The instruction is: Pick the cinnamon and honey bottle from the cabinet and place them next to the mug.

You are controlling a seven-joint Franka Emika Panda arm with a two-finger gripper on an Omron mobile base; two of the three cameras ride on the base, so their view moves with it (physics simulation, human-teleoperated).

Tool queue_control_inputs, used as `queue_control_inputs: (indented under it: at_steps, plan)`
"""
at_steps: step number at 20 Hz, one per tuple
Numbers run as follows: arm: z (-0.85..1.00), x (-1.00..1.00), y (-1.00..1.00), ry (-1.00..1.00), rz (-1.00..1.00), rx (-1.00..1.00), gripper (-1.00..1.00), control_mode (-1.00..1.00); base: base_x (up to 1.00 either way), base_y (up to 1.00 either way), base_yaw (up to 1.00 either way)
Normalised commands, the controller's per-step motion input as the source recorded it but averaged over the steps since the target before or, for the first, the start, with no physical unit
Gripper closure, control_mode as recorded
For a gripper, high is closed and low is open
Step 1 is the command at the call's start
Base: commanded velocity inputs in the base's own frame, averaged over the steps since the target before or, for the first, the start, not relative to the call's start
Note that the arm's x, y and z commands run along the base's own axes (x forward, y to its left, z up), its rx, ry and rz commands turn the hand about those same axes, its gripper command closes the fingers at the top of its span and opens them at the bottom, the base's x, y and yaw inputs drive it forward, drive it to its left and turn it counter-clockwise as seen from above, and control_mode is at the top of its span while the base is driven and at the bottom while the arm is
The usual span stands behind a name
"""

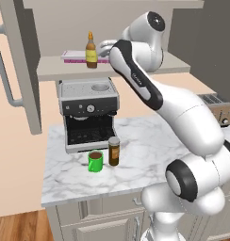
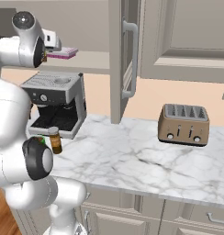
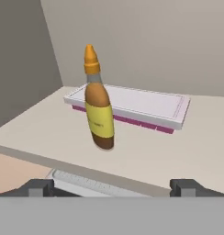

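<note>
1. Honey bottle (image 3: 99, 108) stands upright on the shelf (image 1: 55, 69) of the cabinet (image 1: 22, 66), near the shelf's front edge. Amber body, yellow label, orange pointed cap.
2. Just behind it lies a flat white and pink box (image 3: 132, 106), long side across the shelf. Bottle & box look close but not clearly touching.
3. Gripper (image 3: 113, 187) is in front of the bottle, at about shelf height, fingertips (image 3: 38, 187) set wide apart w/ nothing between them. Bottle sits a bit left of centre in the hand view, apart from both tips.
4. Cabinet door (image 2: 125, 59) is swung open; long bar handle (image 2: 131, 59) on its face.
5. Cinnamon (image 1: 114, 150) is down on the marble counter (image 1: 135, 155), upright, just right of the mug (image 1: 95, 161) in the left base view. Whether they touch, can't tell.
6. Mug is bright green w/ dark liquid inside, near the counter's front left part.
7. Espresso machine (image 1: 88, 113) stands right behind mug & cinnamon, under the shelf.
8. Toaster (image 2: 183, 124) sits well apart to the right on the same counter.
9. Arm reaches up from the base, across the counter, hand by the shelf's front.
</note>
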Motion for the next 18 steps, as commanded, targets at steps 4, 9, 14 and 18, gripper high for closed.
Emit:
queue_control_inputs:
  at_steps: [4, 9, 14, 18]
  plan:
    - [0.00, 0.14, 0.01, 0.00, 0.02, 0.08, -1.00, -1.00, 0.00, 0.00, 0.00]
    - [-0.01, 0.06, 0.10, -0.06, 0.02, 0.02, -1.00, -1.00, 0.00, 0.00, 0.00]
    - [-0.10, 0.00, 0.18, -0.15, 0.02, 0.00, -1.00, -1.00, 0.00, 0.00, 0.00]
    - [-0.07, 0.07, 0.08, -0.06, 0.05, 0.00, -1.00, -1.00, 0.00, 0.00, 0.00]
